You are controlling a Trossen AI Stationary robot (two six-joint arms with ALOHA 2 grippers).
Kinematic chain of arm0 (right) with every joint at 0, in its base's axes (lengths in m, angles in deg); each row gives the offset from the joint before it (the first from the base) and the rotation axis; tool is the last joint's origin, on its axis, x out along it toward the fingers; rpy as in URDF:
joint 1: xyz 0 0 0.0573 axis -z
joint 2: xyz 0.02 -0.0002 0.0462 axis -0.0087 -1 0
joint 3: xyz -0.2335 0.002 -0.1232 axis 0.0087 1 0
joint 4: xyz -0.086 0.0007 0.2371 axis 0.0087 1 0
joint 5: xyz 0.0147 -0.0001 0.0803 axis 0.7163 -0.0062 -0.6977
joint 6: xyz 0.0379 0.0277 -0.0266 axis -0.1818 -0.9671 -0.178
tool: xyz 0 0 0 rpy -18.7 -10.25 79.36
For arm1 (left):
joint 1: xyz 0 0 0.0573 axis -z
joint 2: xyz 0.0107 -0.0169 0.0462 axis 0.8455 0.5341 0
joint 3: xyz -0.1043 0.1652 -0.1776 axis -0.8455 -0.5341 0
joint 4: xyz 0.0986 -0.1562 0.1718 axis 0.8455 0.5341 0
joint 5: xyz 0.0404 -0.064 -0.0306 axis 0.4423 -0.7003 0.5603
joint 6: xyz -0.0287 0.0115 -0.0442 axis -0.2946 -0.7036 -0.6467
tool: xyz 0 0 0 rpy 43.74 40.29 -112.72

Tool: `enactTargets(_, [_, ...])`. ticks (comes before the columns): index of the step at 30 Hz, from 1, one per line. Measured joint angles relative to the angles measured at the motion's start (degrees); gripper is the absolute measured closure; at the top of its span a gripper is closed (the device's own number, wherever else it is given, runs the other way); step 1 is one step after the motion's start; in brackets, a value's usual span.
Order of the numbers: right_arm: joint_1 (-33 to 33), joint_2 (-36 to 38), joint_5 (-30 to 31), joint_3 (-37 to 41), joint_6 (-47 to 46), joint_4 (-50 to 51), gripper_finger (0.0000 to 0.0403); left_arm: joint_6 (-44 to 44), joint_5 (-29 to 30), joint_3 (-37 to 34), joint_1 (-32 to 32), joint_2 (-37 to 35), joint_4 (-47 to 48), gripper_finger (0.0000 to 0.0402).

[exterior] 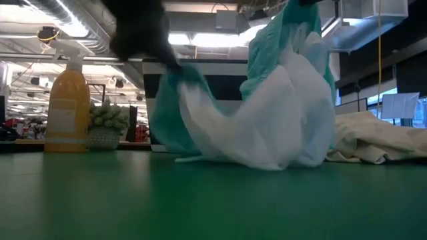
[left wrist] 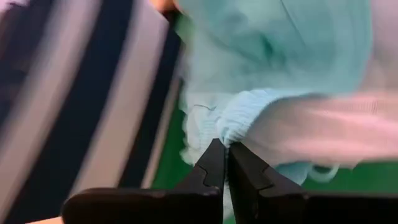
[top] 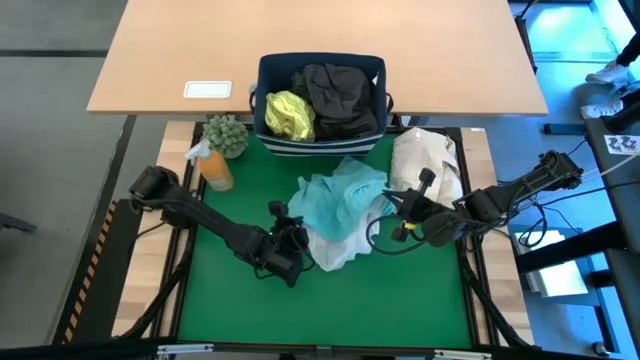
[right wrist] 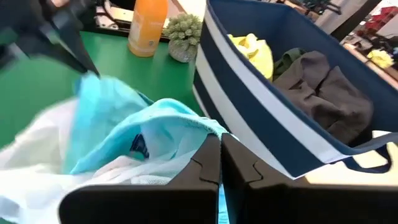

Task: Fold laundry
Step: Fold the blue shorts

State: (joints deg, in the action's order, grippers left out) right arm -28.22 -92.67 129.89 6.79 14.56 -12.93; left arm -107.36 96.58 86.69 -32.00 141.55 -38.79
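My left gripper [top: 297,243] is well above the green surface [top: 330,300], at the near left edge of the turquoise garment [top: 335,200]. Its fingers [left wrist: 214,163] are pressed together and pinch a ribbed hem of that garment between the tips. My right gripper [top: 392,205] is at the other side of the same garment, and its fingers [right wrist: 208,163] are also pressed together, with turquoise and white cloth bunched around them and caught between them.

The turquoise garment is held up over the middle of the surface, crumpled, with its pale inner side showing at the near edge. In the low view it hangs from both grippers, highest at the right one, and sags between them.

Behind it stands the navy bin [top: 320,138] with the striped base. Inside it are the yellow-green shirt [top: 288,114] on the left and the dark garments [top: 342,98] on the right. A cream cloth [top: 428,160] lies at the right, touching the turquoise garment. An orange spray bottle [top: 214,166] and a small plant [top: 227,134] stand at the left, near the bin.
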Motion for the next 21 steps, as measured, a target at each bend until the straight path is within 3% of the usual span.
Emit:
enactTargets(8, [0.0, -0.4, -0.8, 0.0, -0.4, 3.8, 0.0403, -9.7, 5.6, 12.2, 4.8, -5.4, 14.7, 0.0401])
enactTargets(15, [1.2, -2.9, 4.4, 0.0, -4.7, 8.7, 0.0403, -10.5, 8.5, 19.9, 6.7, -7.4, 19.2, 0.0401])
enactTargets(21, [4.6, -5.9, 4.2, 0.0, -11.1, 15.0, 0.0403, -16.4, 5.9, 24.9, 6.4, -7.6, 28.2, 0.0401])
